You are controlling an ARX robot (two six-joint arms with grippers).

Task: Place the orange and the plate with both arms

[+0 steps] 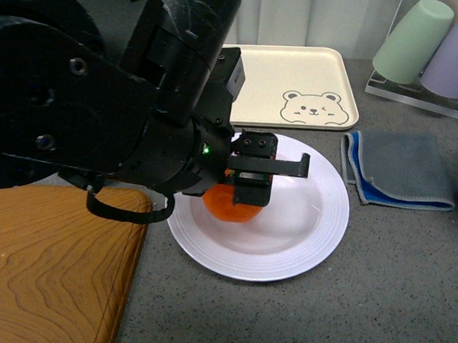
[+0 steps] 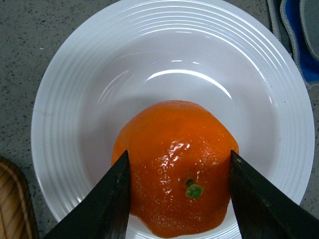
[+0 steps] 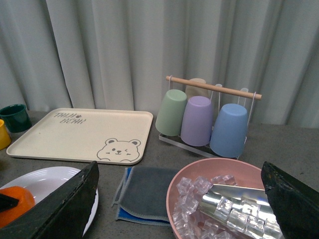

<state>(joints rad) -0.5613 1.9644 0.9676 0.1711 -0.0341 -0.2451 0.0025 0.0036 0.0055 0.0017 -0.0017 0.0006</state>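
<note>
Two black fingers [image 2: 104, 204] of the left gripper [image 2: 178, 155] press against opposite sides of the orange [image 2: 174, 164], clamped on it at about its full width, with its green stem spot facing the wrist camera. The orange sits low in the well of the plate [image 1: 308, 213], towards the plate's left side; whether it rests on the white surface or hangs just above it cannot be told. The plate lies on the grey speckled counter [image 1: 373, 287], roughly in the middle of the scene. The bulky left arm [image 1: 94, 94] fills the far left of the front view and hides whatever lies behind it.

Just left of the plate is a wooden board [image 1: 50, 273]. Just beyond the plate lies a cream tray [image 1: 293, 83] with a bear face printed at its near right corner. To the right of the plate, a little apart from it, is a folded grey cloth [image 1: 401, 166] with blue edging.

The right gripper [image 3: 178, 164] hovers with its jaws spread wide, grasping nothing. Beneath it is a pink bowl [image 3: 174, 191] holding ice cubes [image 3: 194, 194] and a shiny metal utensil [image 3: 234, 199]. Further off, at the far right, a rack with a wooden handle [image 3: 214, 87] carries upturned cups: green [image 3: 171, 112], purple [image 3: 197, 119] and blue [image 3: 228, 129]. A dark green cup [image 3: 14, 117] stands just past the tray's left end, before a pale curtain [image 3: 99, 50].
</note>
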